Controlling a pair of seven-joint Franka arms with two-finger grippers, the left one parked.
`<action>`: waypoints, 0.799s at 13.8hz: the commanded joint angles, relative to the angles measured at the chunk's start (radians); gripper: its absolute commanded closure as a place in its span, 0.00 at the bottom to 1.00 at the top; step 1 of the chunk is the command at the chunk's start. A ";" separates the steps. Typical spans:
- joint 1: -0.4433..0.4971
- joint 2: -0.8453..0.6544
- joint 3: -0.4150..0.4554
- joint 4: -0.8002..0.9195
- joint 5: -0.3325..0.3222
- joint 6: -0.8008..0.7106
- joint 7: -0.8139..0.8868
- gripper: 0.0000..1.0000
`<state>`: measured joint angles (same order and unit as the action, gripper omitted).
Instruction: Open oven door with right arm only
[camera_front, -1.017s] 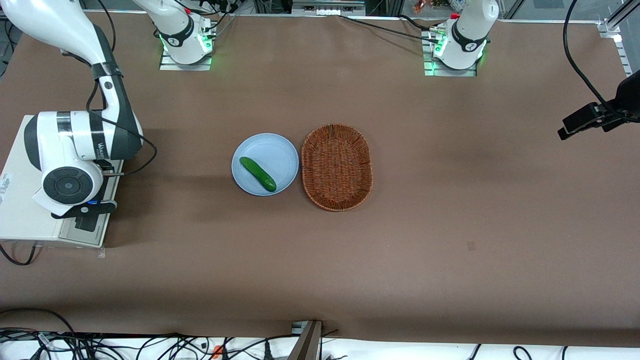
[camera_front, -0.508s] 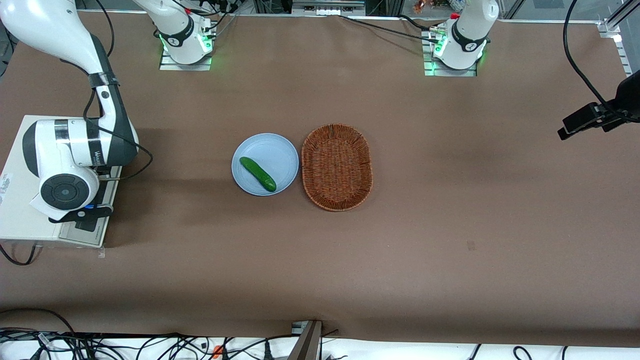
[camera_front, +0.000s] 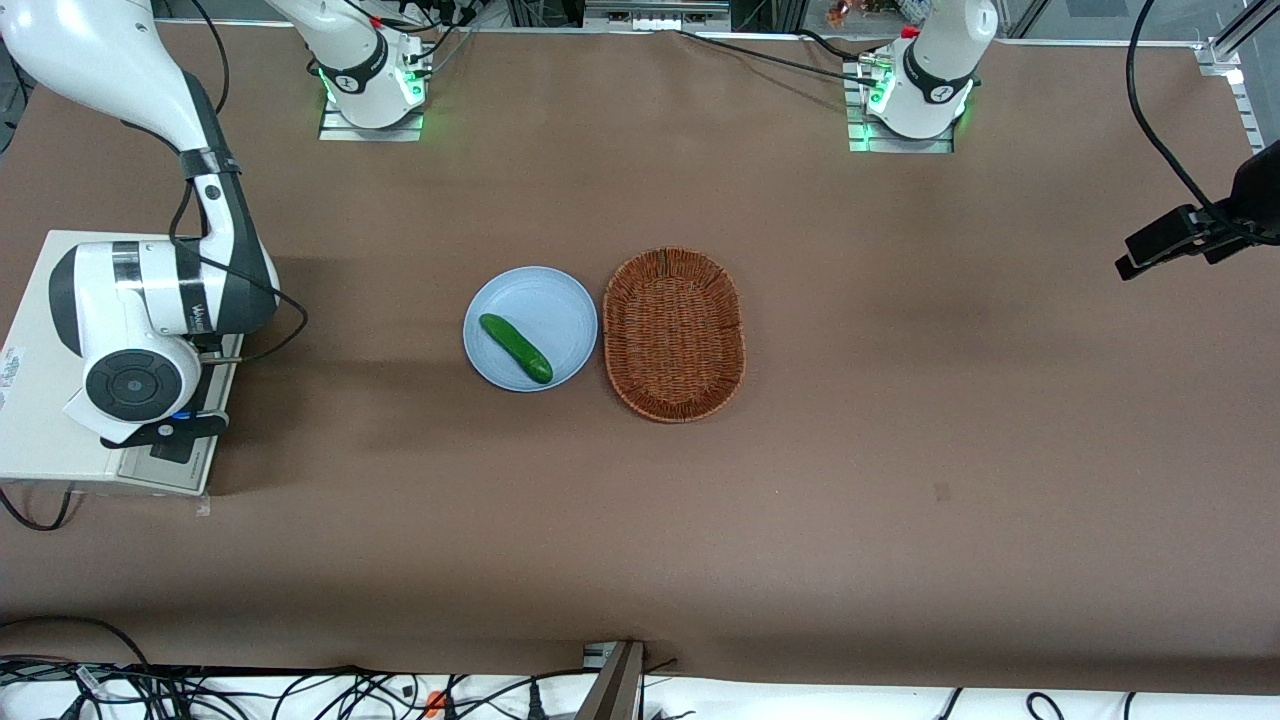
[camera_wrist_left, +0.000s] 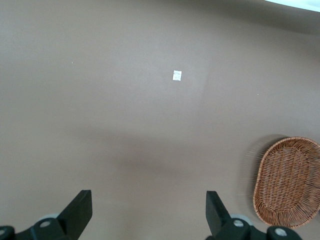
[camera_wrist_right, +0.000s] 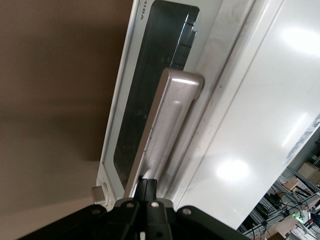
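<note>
Count on table: five kinds, one of each.
One oven (camera_front: 50, 400) with one door (camera_wrist_right: 135, 120), one gripper (camera_wrist_right: 148, 186) at its handle, one plate (camera_front: 530, 328), one cucumber (camera_front: 515, 347), one wicker basket (camera_front: 674, 333).

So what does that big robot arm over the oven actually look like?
The right arm is glossy white with dark grey joint bands, a round black-capped wrist and a thin black cable looping alongside. Its small black tool sits at the oven door handle.

Cucumber (camera_front: 515, 348) on plate (camera_front: 556, 300); basket (camera_front: 674, 334) just beside plate, toward parked arm's end. End effector (camera_wrist_right: 147, 186) at oven door (camera_wrist_right: 150, 112) handle (camera_wrist_right: 167, 127).
</note>
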<state>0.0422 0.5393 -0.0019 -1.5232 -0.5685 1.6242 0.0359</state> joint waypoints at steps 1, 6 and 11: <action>-0.012 0.019 0.003 0.018 -0.021 0.014 -0.016 1.00; -0.012 0.040 0.003 0.018 -0.002 0.039 -0.002 1.00; -0.012 0.059 0.003 0.018 0.019 0.074 0.010 1.00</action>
<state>0.0424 0.5442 -0.0018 -1.5232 -0.5663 1.6307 0.0351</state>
